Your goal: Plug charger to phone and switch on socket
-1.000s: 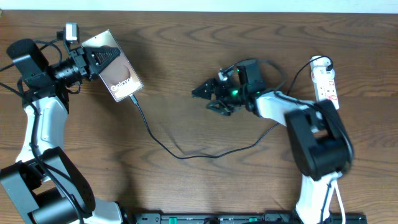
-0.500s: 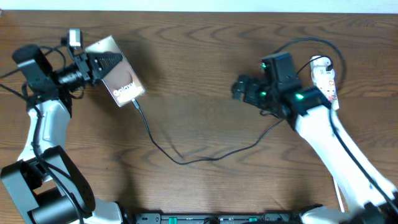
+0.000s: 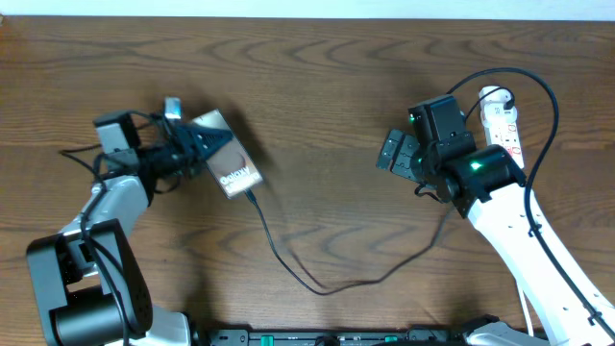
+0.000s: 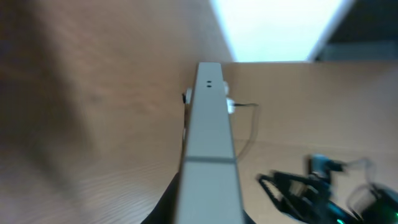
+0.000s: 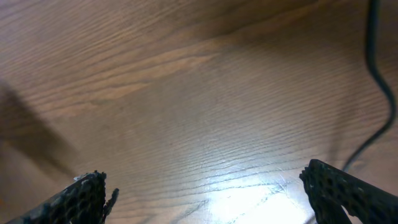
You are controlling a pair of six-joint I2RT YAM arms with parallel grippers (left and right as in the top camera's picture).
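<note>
The bronze-brown phone (image 3: 233,171) with white lettering is held tilted on edge left of the table's middle, with my left gripper (image 3: 206,150) shut on its far end. In the left wrist view the phone (image 4: 208,137) shows edge-on between the dark fingers. The charger (image 3: 288,259), a thin black cable, is plugged into the phone's lower end and loops across the table toward the right. The white socket (image 3: 503,120) lies at the far right. My right gripper (image 3: 393,152) hovers open just left of it, and the right wrist view shows my right gripper (image 5: 214,199) holding nothing over bare wood.
A thick black arm cable (image 3: 533,86) arcs over the socket. A black cable (image 5: 375,68) crosses the right edge of the right wrist view. The right arm (image 4: 311,186) shows blurred beyond the phone in the left wrist view.
My left gripper has carried the phone right and toward the table's middle, dragging the charger cable along. My right arm has drawn back from the middle to beside the socket.
</note>
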